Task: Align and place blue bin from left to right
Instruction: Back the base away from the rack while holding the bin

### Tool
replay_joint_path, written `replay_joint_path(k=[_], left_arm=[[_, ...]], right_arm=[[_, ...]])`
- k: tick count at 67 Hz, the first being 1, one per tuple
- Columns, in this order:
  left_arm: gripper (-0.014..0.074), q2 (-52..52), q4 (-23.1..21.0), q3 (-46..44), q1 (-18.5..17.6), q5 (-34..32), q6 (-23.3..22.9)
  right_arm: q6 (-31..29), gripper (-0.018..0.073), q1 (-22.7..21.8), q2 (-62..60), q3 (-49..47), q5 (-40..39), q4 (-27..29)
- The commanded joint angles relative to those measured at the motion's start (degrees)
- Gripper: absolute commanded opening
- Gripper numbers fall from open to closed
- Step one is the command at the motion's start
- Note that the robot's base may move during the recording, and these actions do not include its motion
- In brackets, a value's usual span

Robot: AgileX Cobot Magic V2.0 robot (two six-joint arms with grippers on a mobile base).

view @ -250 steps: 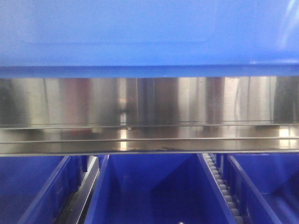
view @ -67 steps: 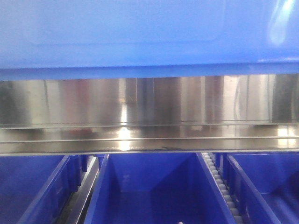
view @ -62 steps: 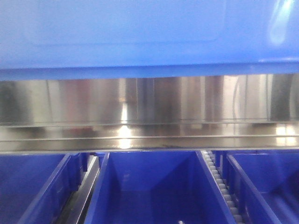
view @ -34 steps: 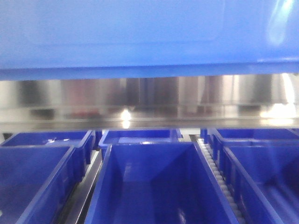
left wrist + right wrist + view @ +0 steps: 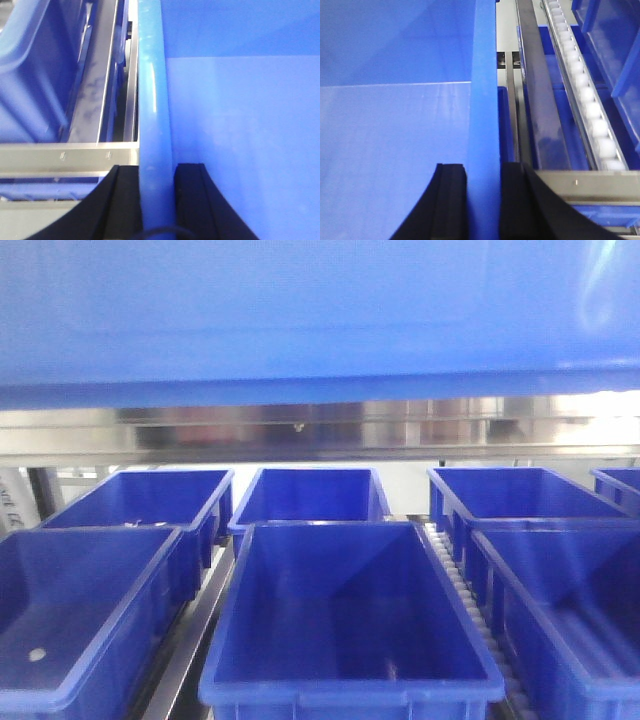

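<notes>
Gripping the large bright-blue rectangular plastic bin [image 5: 320, 310] by two opposite rims, both arms hold it between them, and its smooth wall fills the whole top of the front view from edge to edge. The left gripper [image 5: 156, 200] is clamped on the bin's thick, pale-lit rim, one black finger [image 5: 122, 200] on the outer face of the wall and the other on the inner face. The right gripper [image 5: 484, 200] pinches the opposite rim the same way, with its black fingers pressed against both faces.

Below the held bin in the front view runs a brushed stainless-steel crossbar [image 5: 320, 430]. Under that, open dark-blue plastic crates [image 5: 345, 610] stand in rows on the metal rack [image 5: 190, 640], three across at the near edge and more behind them. A white roller track [image 5: 455, 580] runs between the middle and right-hand crates. The near left crate has a small pale spot on its floor; what it is cannot be told.
</notes>
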Motion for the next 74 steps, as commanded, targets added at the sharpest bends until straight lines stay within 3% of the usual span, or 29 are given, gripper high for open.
replay_joint_path(k=[1,74], left_arm=[[-0.0111,-0.74,-1.12,-0.61,-0.78,-4.99,-0.06],[-0.0111,-0.74,-0.74,-0.61,-0.78,-5.09,-0.06]], right_arm=[[-0.5,-0.0079,0.35,-0.83,-0.62,-6.88,-1.64],[-0.5,-0.0079,0.35,-0.83,-0.62,-6.88,-1.64]])
